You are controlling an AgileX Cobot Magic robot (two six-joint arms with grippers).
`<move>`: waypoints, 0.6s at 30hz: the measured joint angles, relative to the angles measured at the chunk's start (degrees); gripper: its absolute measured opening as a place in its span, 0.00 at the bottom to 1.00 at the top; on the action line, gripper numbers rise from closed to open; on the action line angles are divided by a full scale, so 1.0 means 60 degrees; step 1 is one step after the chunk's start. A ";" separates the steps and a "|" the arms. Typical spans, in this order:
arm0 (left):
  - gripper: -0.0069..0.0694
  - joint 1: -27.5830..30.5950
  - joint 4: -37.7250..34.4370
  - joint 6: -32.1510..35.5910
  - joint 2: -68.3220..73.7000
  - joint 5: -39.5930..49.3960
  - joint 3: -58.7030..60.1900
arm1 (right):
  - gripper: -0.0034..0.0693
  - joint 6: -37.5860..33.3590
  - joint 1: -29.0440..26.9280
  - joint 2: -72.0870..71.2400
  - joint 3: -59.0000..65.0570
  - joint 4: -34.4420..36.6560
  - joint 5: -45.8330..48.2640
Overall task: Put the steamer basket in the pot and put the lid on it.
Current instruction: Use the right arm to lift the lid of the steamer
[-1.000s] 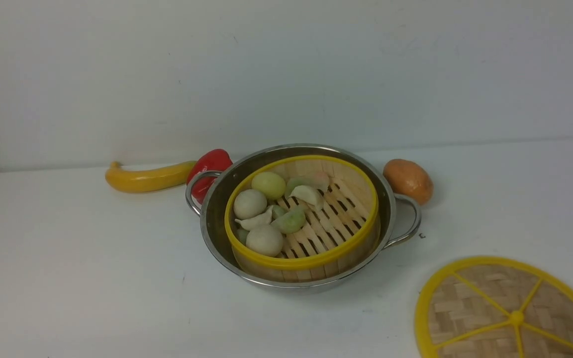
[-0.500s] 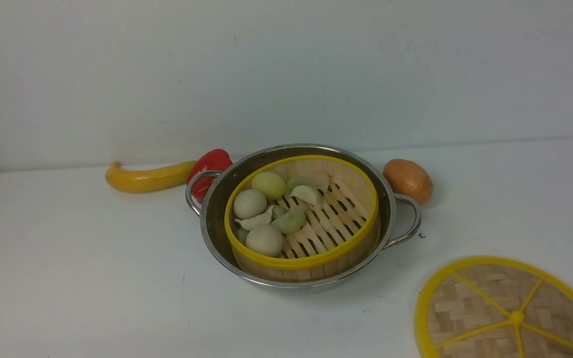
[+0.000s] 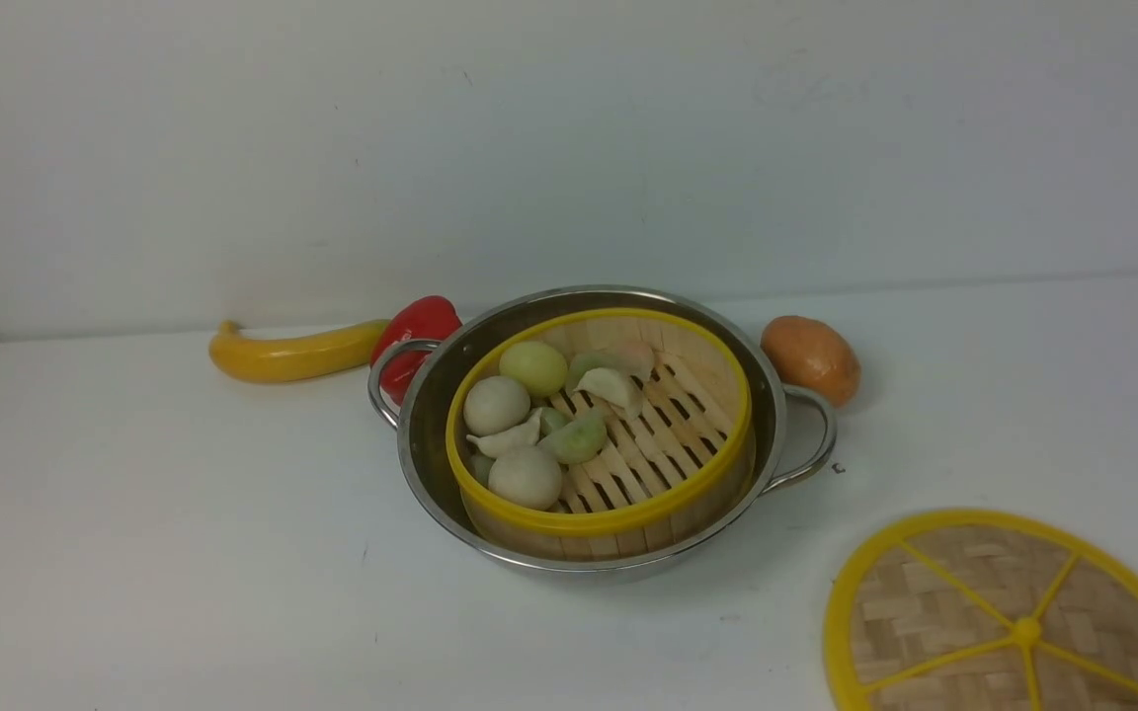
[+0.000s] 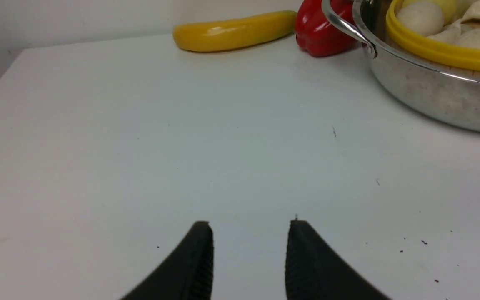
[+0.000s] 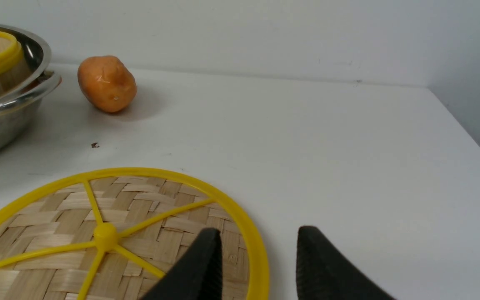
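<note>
Stainless steel: the pot (image 3: pixel 426 434), wide and shallow, is set near the middle of the white tabletop (image 3: pixel 184 553), with a looped wire handle at each side

Bamboo, yellow-rimmed: the steamer basket (image 3: pixel 599 520) is seated inside the pot and is uncovered. Pale dumplings and buns (image 3: pixel 528 477) are gathered on the left part of its slatted floor

Woven bamboo, yellow-spoked: the lid (image 3: pixel 934 602) is laid flat on the tabletop at the near right, apart from the pot, with bare tabletop seen between the two

Red pepper (image 3: pixel 419 321): placed just behind the pot's left handle (image 3: pixel 372 385); contact cannot be told

Yellow squash (image 3: pixel 292 354): laid on its side to the left of the pepper, one end just beside it

Orange vegetable (image 3: pixel 811 357): placed just behind the right handle (image 3: pixel 831 434)

Left tool (image 4: pixel 250 225): held low over bare tabletop to the left of the pot, jaws parted, nothing gripped

Right tool (image 5: pixel 260 231): held well above the tabletop. One finger is seen over the weave, the other over bare tabletop, and the yellow rim is shown in the gap. The jaws are parted and nothing is gripped; the lid is not touched
</note>
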 joint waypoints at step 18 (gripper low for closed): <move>0.40 0.0000 0.0000 0.0000 0.0000 0.0000 0.0000 | 0.38 0.0432 0.0000 0.0000 -0.1039 0.0836 0.0613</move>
